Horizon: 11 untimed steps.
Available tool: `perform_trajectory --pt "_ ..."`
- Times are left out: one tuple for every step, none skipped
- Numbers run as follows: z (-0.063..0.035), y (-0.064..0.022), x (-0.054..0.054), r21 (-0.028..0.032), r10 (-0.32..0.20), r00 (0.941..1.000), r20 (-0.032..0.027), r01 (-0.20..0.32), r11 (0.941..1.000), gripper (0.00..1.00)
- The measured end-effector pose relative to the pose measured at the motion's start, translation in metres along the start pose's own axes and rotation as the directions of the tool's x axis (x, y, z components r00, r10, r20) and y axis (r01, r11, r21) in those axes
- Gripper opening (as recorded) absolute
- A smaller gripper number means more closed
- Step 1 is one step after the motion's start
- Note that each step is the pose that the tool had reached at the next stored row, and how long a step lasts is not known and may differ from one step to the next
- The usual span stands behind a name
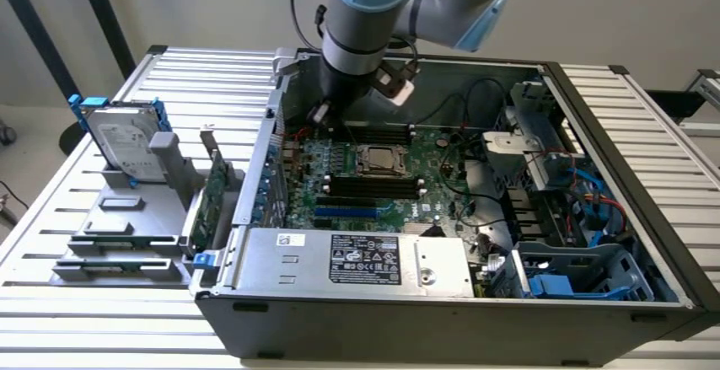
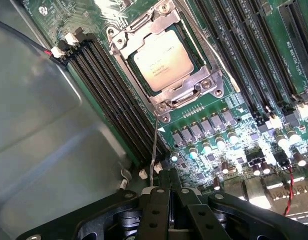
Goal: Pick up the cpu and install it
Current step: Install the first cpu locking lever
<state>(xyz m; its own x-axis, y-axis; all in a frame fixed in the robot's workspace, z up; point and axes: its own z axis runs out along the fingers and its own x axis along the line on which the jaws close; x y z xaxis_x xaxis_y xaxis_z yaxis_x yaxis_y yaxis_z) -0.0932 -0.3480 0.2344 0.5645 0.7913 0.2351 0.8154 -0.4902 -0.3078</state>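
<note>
The cpu [image 2: 158, 60], a small flat near-square chip with a silvery-grey metal top plate, lay seated in its socket on the green motherboard [image 1: 433, 193], framed by a bright steel retention bracket [image 2: 191, 92] with screws at its corners. It was not in the tool; it sat flat on the board, apart from the fingers. With sides so nearly equal, it showed no clear long axis.

In the wrist view, a thin steel wire lever [image 2: 154, 145] ran from one corner of the bracket straight toward the black tool [image 2: 166, 176]. That line marked how the chip lay from the tool: ahead of the fingertips, along the lever, past a row of small capacitors. The fingers were closed together. The lever's free end came right beside their tips, but it was not pinched between them. Long black memory slots [image 2: 114, 95] ran alongside the socket.

In the exterior view, the grey-and-blue robot arm [image 1: 360, 16] reached down into the open dark metal computer case [image 1: 450, 319]. The case also held a labelled silver power supply box [image 1: 360, 260] and a drive cage with blue plastic parts [image 1: 574, 273].

Outside the case, at the exterior view's left, a grey holder [image 1: 124, 235] on the slatted metal surface [image 1: 67, 319] carried a silver hard drive with blue side rails [image 1: 118, 147] and a long green circuit card [image 1: 208, 201].
</note>
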Motion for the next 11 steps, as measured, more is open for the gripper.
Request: perform_trajectory --pt "-0.0002 -0.0005 -0.0002 -0.0009 0.007 1.0 -0.004 -0.007 1.0 0.11" --pt "-0.0005 -0.001 -0.0004 -0.0017 0.015 0.9999 -0.0082 -0.015 0.9999 0.11" --pt "-0.0008 -0.0015 -0.0006 -0.0022 0.022 0.9997 -0.0123 -0.022 0.9998 0.11" --pt "-0.001 -0.002 -0.0007 -0.0026 0.028 0.9995 -0.0166 -0.028 0.9996 0.11" --pt "-0.0014 -0.0025 -0.0009 -0.0028 0.035 0.9992 -0.0209 -0.035 0.9994 0.11" --pt "-0.0016 -0.0029 -0.0011 -0.0031 0.042 0.9988 -0.0256 -0.042 0.9991 0.11" --pt "-0.0017 -0.0032 -0.0012 -0.0029 0.048 0.9984 -0.0301 -0.048 0.9988 0.11" --pt "-0.0018 -0.0035 -0.0013 -0.0024 0.054 0.9979 -0.0349 -0.054 0.9985 0.11" --pt "-0.0019 -0.0035 -0.0013 -0.0019 0.06 0.9974 -0.0398 -0.06 0.9982 0.11" --pt "-0.0019 -0.0035 -0.0013 -0.0018 0.066 0.9969 -0.0441 -0.066 0.9978 0.11" --pt "-0.002 -0.0036 -0.0013 -0.0026 0.072 0.9963 -0.0478 -0.072 0.9974 0.11"
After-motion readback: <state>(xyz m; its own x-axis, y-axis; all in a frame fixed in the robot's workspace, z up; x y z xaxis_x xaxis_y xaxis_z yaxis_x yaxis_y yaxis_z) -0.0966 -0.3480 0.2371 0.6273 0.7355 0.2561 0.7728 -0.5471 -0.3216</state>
